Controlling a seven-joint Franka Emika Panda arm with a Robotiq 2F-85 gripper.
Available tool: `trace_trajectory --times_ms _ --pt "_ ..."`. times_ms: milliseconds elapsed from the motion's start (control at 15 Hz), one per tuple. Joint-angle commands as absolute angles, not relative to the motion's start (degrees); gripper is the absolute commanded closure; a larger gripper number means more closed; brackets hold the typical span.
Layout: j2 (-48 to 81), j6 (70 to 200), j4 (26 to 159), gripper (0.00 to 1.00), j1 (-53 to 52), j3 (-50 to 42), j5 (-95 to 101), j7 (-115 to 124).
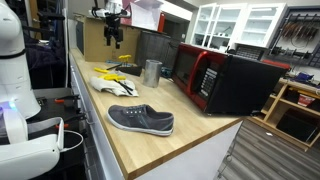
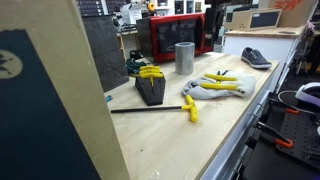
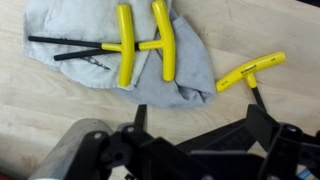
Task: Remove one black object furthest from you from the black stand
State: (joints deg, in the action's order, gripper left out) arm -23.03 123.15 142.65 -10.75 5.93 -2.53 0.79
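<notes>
The black stand point(image 2: 150, 92) sits on the wooden counter and holds yellow-handled T tools point(image 2: 150, 73) with black shafts. One such tool point(image 2: 188, 108) lies loose on the counter beside the stand. More of them lie on a grey cloth point(image 2: 215, 88), and the wrist view shows two on the cloth point(image 3: 140, 45) and one on bare wood point(image 3: 248, 72). My gripper point(image 3: 200, 125) is open and empty, high above the cloth; it shows in an exterior view point(image 1: 113, 35). The stand is partly in the wrist view.
A metal cup point(image 2: 184, 58) stands behind the cloth and shows at the wrist view's lower left point(image 3: 80, 150). A grey shoe point(image 1: 141, 120) lies near the counter's end. A red and black microwave point(image 1: 215, 78) stands along the back.
</notes>
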Motion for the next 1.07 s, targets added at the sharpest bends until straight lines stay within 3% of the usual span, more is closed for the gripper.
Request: trace_trajectory --times_ms 0,1000 --pt "-19.27 120.15 136.23 0.00 -10.01 6.24 -7.98 4.89" --pt "0.93 128.75 120.09 0.00 -9.90 8.95 -5.96 10.01"
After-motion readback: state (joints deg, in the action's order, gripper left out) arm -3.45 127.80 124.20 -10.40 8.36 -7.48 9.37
